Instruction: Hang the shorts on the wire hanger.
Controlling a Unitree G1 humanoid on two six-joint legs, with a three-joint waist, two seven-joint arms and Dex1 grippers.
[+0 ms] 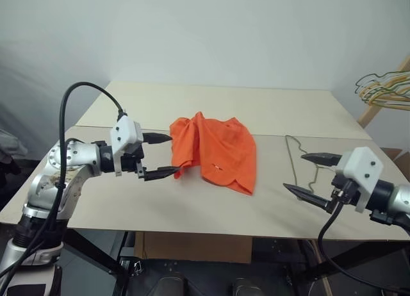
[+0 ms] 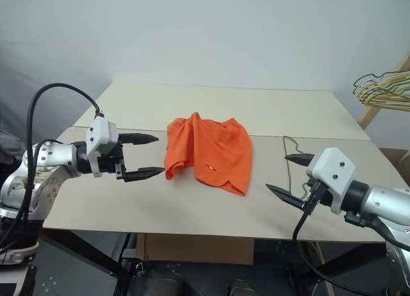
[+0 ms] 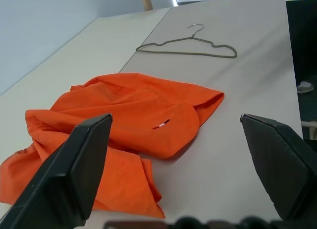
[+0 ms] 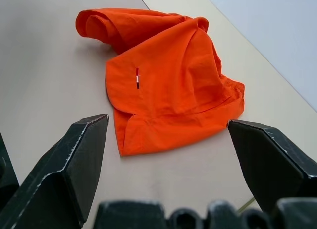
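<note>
The bright orange shorts (image 1: 218, 148) lie crumpled in the middle of the beige table (image 1: 192, 200), with a small white mark (image 3: 160, 125) on the fabric. My left gripper (image 1: 173, 155) hovers open at the shorts' left edge, fingertips well above the cloth and nothing clamped between them. The thin dark wire hanger (image 3: 188, 45) lies flat on the table to the right of the shorts. My right gripper (image 1: 295, 172) is open over the hanger (image 1: 290, 156), holding nothing. The right wrist view looks across the table at the shorts (image 4: 168, 75), a gap away.
A bunch of yellow and green wire hangers (image 1: 384, 91) hangs at the far right beside a slanted wooden post. The table is two boards joined by a seam (image 1: 320, 136). A cardboard box (image 1: 192, 248) sits under the front edge.
</note>
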